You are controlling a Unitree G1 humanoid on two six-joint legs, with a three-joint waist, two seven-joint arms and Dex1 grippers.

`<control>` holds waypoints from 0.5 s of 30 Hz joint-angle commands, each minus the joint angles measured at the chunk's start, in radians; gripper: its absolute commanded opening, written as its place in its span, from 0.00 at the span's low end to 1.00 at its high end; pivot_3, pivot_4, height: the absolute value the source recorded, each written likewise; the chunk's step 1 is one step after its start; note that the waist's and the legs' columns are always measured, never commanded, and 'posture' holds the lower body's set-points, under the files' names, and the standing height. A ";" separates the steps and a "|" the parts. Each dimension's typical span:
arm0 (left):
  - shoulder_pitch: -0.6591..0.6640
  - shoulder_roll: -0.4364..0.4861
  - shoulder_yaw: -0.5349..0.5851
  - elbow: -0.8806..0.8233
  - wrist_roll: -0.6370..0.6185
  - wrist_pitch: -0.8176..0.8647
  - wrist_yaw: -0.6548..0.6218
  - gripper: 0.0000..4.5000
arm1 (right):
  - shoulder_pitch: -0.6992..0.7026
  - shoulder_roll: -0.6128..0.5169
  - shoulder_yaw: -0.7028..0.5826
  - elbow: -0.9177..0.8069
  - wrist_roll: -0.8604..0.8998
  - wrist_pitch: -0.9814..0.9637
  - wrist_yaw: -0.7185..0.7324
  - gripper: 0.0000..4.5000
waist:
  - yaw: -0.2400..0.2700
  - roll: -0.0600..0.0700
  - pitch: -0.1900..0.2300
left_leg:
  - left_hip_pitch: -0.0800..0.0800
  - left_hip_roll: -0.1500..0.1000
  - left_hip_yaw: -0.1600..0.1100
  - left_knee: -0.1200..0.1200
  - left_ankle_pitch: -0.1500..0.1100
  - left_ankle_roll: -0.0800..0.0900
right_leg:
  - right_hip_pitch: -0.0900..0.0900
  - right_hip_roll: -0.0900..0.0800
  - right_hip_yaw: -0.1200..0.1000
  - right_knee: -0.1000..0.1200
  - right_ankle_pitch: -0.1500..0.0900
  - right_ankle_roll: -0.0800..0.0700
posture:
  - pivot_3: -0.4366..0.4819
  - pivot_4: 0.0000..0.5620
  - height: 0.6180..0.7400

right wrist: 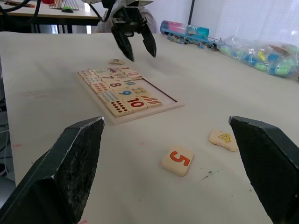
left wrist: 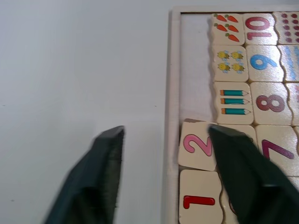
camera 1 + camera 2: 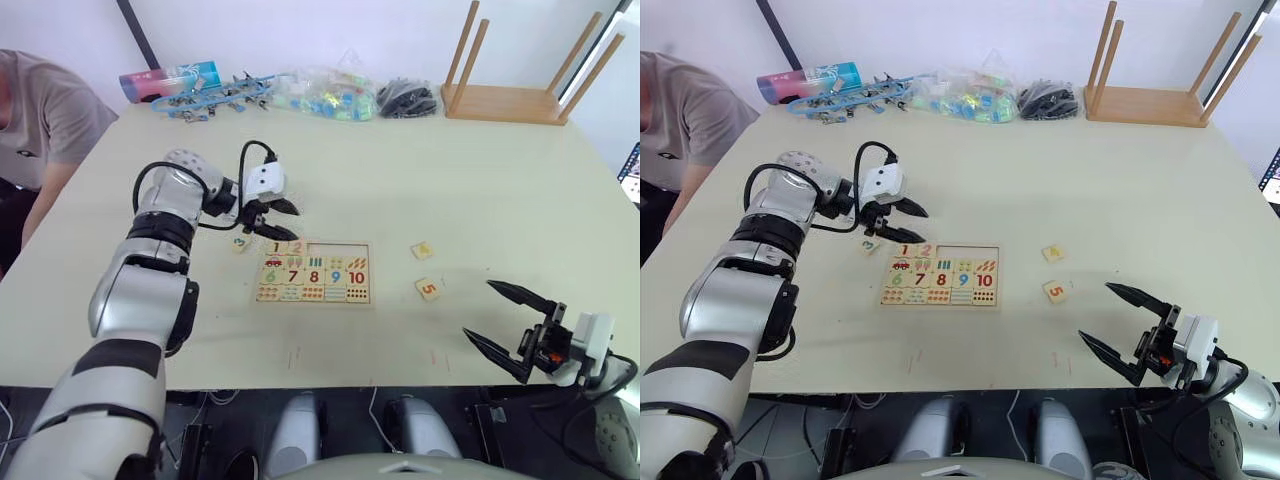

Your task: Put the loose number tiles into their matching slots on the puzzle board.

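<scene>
the right gripper (image 3: 510,325) hangs just inside the table's (image 3: 500,190) near edge toward the right corner, fingers spread wide with nothing between them. a little farther in on that right side sits the orange 5 tile (image 3: 428,289), flat on the tabletop, and just beyond it the yellow 4 tile (image 3: 422,250), both loose and well apart from the puzzle board (image 3: 314,272).

the board lies flat around the middle of the table, nearer the near edge than the far one. its lower rows are filled with the counting pictures and the 6 to 10 squares. in the top row the red 1 tile (image 2: 198,200) is seated at the left end, and the pink 2 tile (image 2: 198,145) is next to it but looks a bit crooked, one corner riding near the frame. the remaining three slots (image 3: 335,250) in that row are bare wood.

the left gripper (image 3: 277,220) hovers over the board's far left corner, jaws released and empty, one finger (image 2: 240,163) above the 2 tile and the other out over bare table beyond the frame. the green 3 tile (image 3: 239,243) lies on the table just left of the board, below that gripper.

along the far edge there's a blue tube (image 3: 170,80), a clutter of clips (image 3: 215,98), a bag of coloured bits (image 3: 325,95), a black bundle (image 3: 405,98) and an upturned wooden stool (image 3: 515,85). a person in a grey shirt (image 3: 40,115) stands at the left edge.
</scene>
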 commanded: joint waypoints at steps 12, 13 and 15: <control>0.047 -0.038 0.038 0.047 -0.025 -0.126 0.031 0.02 | -0.015 0.005 0.007 0.000 0.011 -0.024 0.002 1.00 | 0.001 0.000 0.000 | 0.000 0.000 0.000 0.000 0.000 0.000 | 0.000 0.000 0.000 0.000 0.000 0.000 | 0.48 0.27 0.98; 0.044 -0.045 0.035 0.055 -0.018 -0.134 0.043 0.02 | -0.014 0.004 0.006 -0.001 0.011 -0.024 0.001 1.00 | 0.001 0.000 0.000 | 0.000 0.000 0.000 0.000 0.000 0.000 | 0.000 0.000 0.000 0.000 0.000 0.000 | 0.48 0.27 0.98; 0.040 -0.052 0.028 0.065 -0.006 -0.156 0.063 0.02 | -0.014 0.003 0.004 -0.003 0.011 -0.024 -0.001 1.00 | 0.001 0.000 0.000 | 0.000 0.000 0.000 0.000 0.000 0.000 | 0.000 0.000 0.000 0.000 0.000 0.000 | 0.48 0.27 0.98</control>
